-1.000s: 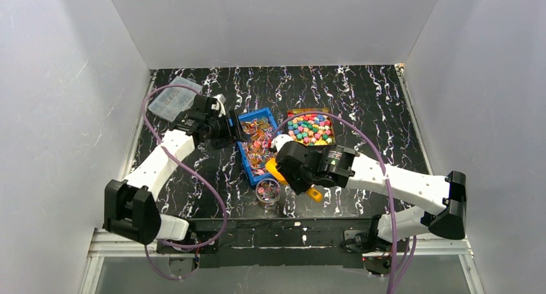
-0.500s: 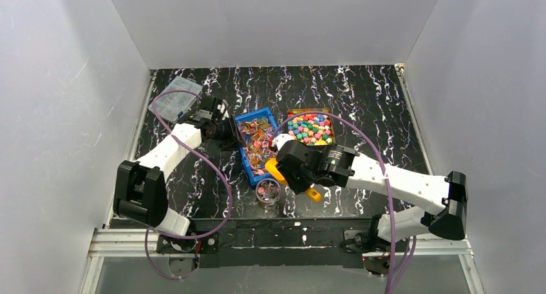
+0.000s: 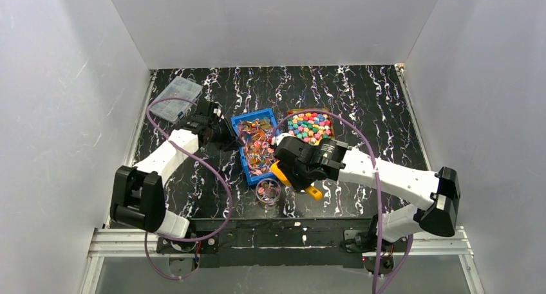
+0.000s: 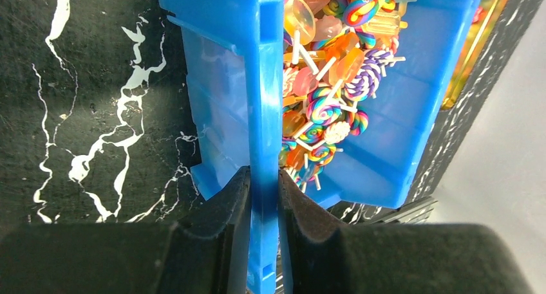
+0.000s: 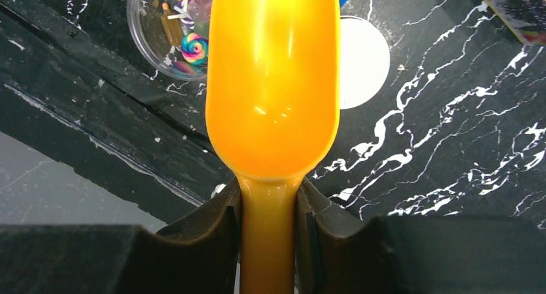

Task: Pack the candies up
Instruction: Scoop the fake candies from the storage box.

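Left gripper (image 4: 264, 176) is stretched out, pinching the blue plastic bin (image 4: 225, 82) wall, candies (image 4: 322, 107) just inside. Right gripper (image 5: 269, 201) grips the orange plastic scoop (image 5: 273, 82), clear round cup (image 5: 161, 30) just beside.

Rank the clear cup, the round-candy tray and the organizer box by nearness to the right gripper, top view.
1. Clear cup, just left of the right gripper.
2. Round-candy tray, behind it.
3. Organizer box, far left corner.

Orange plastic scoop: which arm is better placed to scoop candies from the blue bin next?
Right. The right fingers grip the orange plastic scoop by its handle, just beside the blue plastic bin of candies. The left fingers are clamped on the bin's wall.
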